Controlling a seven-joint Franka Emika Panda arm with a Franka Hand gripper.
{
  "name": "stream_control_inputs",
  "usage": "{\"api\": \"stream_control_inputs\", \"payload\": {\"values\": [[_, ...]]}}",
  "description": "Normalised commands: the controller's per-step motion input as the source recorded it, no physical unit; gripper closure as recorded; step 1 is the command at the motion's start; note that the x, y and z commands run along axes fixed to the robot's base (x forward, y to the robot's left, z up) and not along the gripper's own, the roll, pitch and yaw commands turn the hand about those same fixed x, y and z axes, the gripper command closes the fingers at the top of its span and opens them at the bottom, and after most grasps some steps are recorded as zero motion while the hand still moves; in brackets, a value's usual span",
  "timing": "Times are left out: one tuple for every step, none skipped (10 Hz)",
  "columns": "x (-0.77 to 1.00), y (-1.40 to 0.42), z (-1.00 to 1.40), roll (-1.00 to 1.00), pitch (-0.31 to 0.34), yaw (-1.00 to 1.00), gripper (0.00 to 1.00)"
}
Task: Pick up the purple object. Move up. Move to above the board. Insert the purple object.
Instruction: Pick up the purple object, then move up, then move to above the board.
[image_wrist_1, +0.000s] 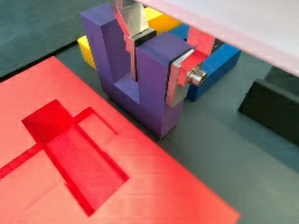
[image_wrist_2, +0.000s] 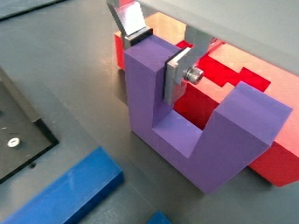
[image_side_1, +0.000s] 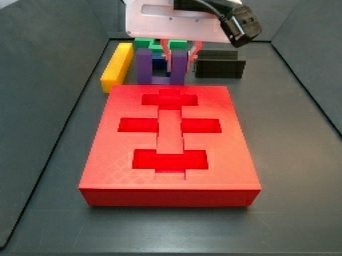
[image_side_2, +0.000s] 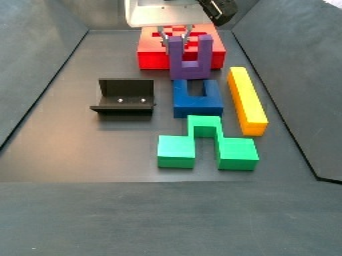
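Gripping purple object by one prong, claw clamped either side, prongs up. Block sits at board edge, base seemingly on worktop. Judged step: lift. Raise straight, clear board edge before traversing; watch blue block nearby.

The end effector has flat silver finger plates with dark pads, one plate fastened by a round silver screw. In both side views its body is a white housing. A black cable loops beside it.
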Motion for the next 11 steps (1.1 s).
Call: {"api": "stream_control_inputs", "payload": {"values": [[0.00, 0.00, 0.00, 0.00, 0.000, 0.00, 1.00], [0.00, 0.00, 0.00, 0.00, 0.000, 0.00, 1.00], [0.00, 0.00, 0.00, 0.00, 0.000, 0.00, 1.00], [0.00, 0.00, 0.00, 0.00, 0.000, 0.00, 1.00], [0.00, 0.00, 0.00, 0.00, 0.000, 0.00, 1.00], [0.00, 0.00, 0.83, 0.00, 0.000, 0.00, 1.00], [0.02, -0.02, 0.81, -0.01, 0.006, 0.01, 1.00], [-0.01, -0.02, 0.68, -0.02, 0.036, 0.02, 1.00], [0.01, 0.00, 0.29, -0.06, 0.022, 0.01, 1.00], [0.00, 0.00, 1.40, 0.00, 0.000, 0.00, 1.00], [-0.02, 0.00, 1.40, 0.01, 0.027, -0.01, 1.00]]}}
